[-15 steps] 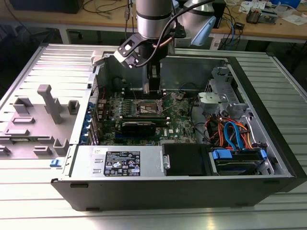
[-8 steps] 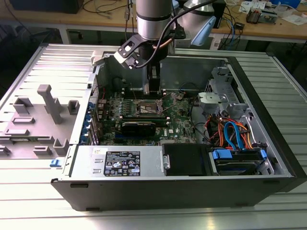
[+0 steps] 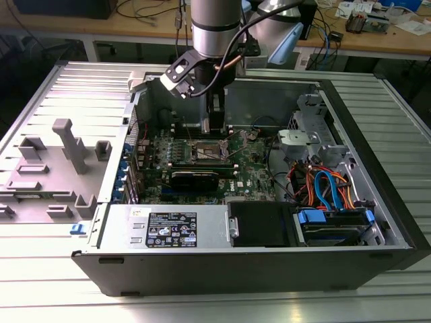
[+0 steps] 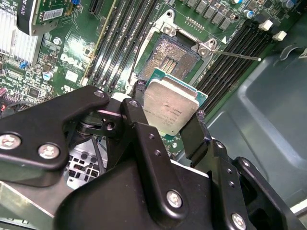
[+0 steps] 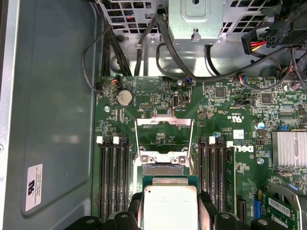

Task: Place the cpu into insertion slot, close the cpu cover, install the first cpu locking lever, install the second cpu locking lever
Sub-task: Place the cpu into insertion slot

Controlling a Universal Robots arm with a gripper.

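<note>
The fingers are clenched on the cpu, which is gripped by two opposite edges with its dull silver top facing up, as is seen in both wrist views. The cpu is held just beside the slot and is not seated in it; the slot's dark contact field is left bare. In the first wrist view, the cover is seen swung open on the far side of the slot from the cpu, with green board visible through its window. A thin metal lever is seen in the second wrist view, jutting from a corner of the slot across the memory slots, which flank the slot on both sides. A coin cell and a finned heatsink are mounted farther out on the board. In the exterior view, the arm is seen reaching down into an open case, which is laid on a ribbed worktop.
</note>
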